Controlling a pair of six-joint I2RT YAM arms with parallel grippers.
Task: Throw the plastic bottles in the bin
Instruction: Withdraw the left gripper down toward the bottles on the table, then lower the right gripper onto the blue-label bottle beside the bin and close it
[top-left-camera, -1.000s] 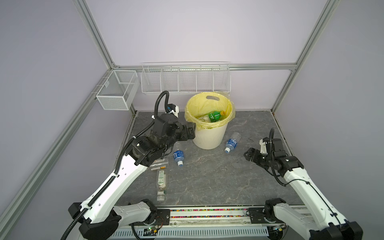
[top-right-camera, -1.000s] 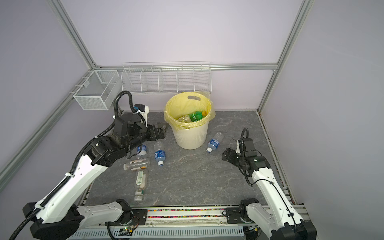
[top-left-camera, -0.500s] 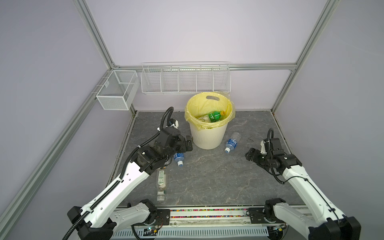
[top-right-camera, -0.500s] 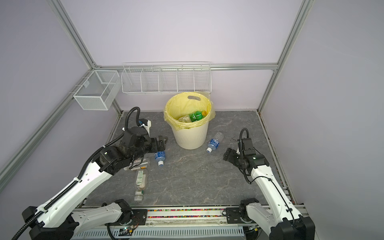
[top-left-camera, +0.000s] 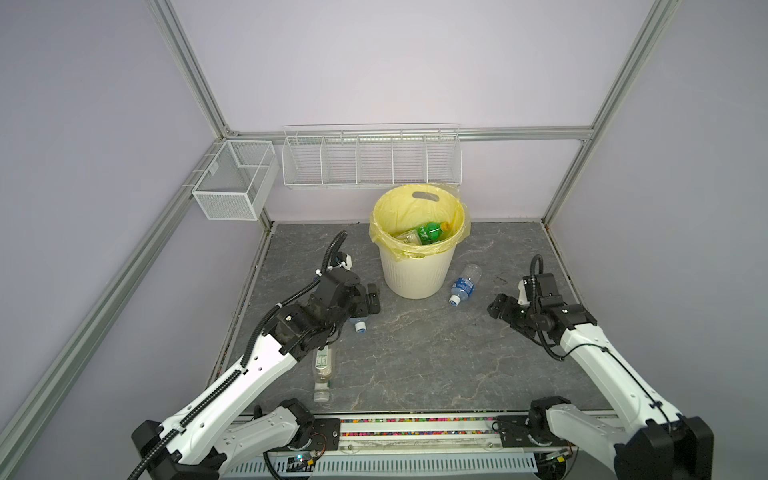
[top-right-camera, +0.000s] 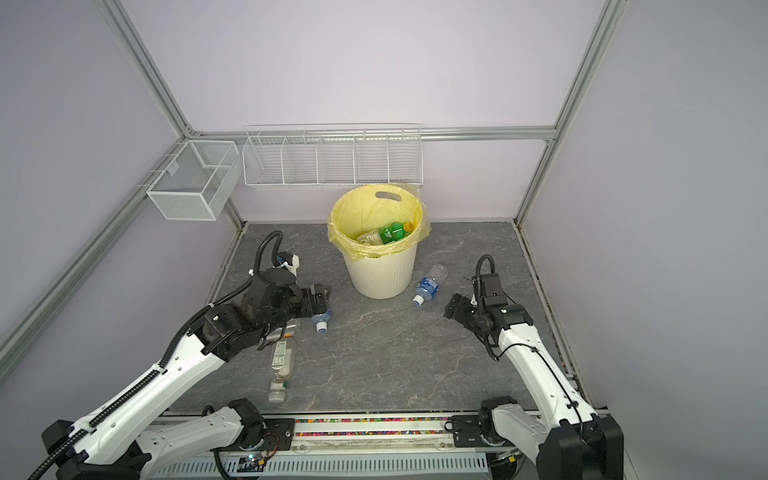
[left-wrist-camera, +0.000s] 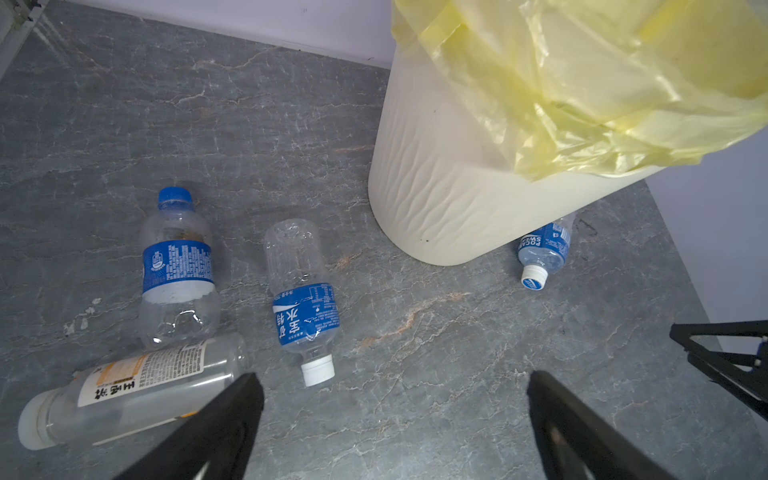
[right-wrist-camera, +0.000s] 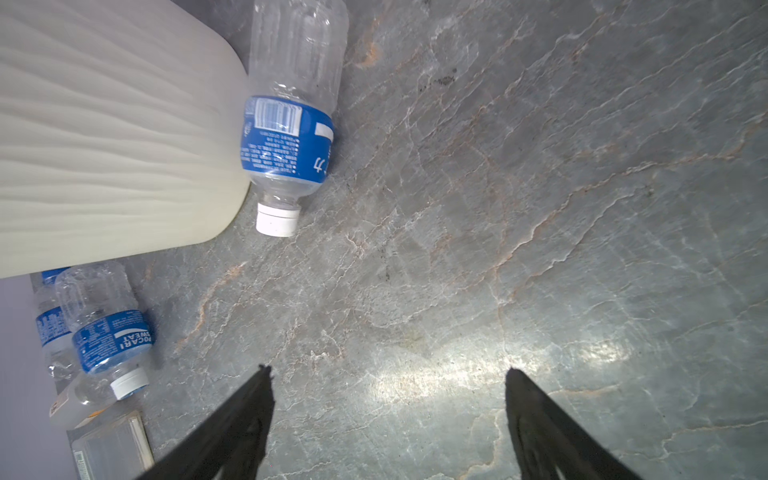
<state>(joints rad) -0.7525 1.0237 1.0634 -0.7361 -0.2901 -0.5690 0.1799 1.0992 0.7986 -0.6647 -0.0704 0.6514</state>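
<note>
Right then, your left gripper (left-wrist-camera: 395, 382) and right gripper (right-wrist-camera: 388, 374) both stood spread, holding nothing. Just beside the bin (top-left-camera: 415, 274), a blue-labelled bottle (top-left-camera: 464, 284) lay flat, white cap pointing toward the arms' bases. A second blue-labelled bottle (left-wrist-camera: 305, 307) lay the same way before your left gripper. The grey slab (top-left-camera: 415, 353) was bare between the arms. Your left arm (top-left-camera: 266, 365) covered the blue-capped bottle (left-wrist-camera: 176, 266) in both top views.

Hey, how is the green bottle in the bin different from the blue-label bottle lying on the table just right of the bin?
Colour: the green bottle is tinted green with a yellow cap, while the blue-label bottle is clear with a white cap.
Place: the green bottle lies inside the bin, while the blue-label bottle lies on the table beside it.
Both are capped, and neither stands upright.
</note>
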